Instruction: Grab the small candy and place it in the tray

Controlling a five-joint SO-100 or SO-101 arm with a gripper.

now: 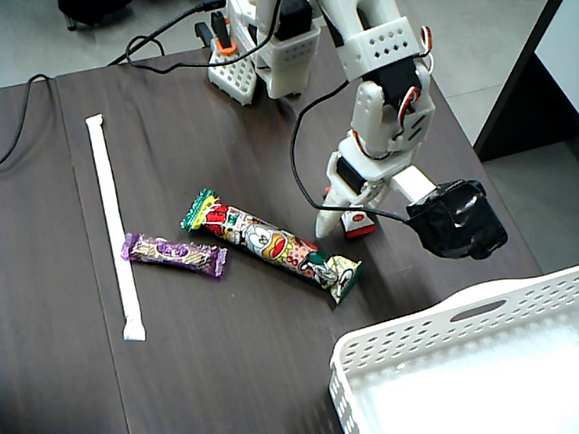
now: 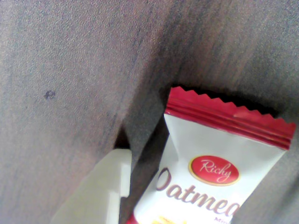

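Sitting low on the dark wood counter (image 1: 226,362) in the fixed view, white arm bending down from the top, end effector (image 1: 348,221) with tips touching or nearly touching the surface. Small candy (image 1: 360,223) lying right at the tips, only a red end and a bit of white peeking out beside the white finger (image 1: 330,217). Showing large in the wrist view: small candy (image 2: 210,177) with a zigzag red top edge, white middle, red oval reading "Richy", part of a brown word below. One pale finger (image 2: 96,196) sitting just left of the packet, a narrow dark gap between them; other finger not showing in that view. Cannot tell how wide the end effector is standing, nor whether it is actually clamping the packet. Candy appearing flat on the counter, not lifted.

Black-wrapped camera block (image 1: 457,219) hanging off the wrist to the right. White tray (image 1: 425,334) filling the lower right corner, perforated walls, slot handle on the near rim, well apart from the candy. Long cartoon-printed stick (image 1: 271,244) lying diagonally mid-counter, left of the end effector. Purple candy bar (image 1: 174,254) just left of it. Long white paper-wrapped straw (image 1: 114,226) lying further left, running top to bottom. Black cable (image 1: 298,154) looping down from the arm base.
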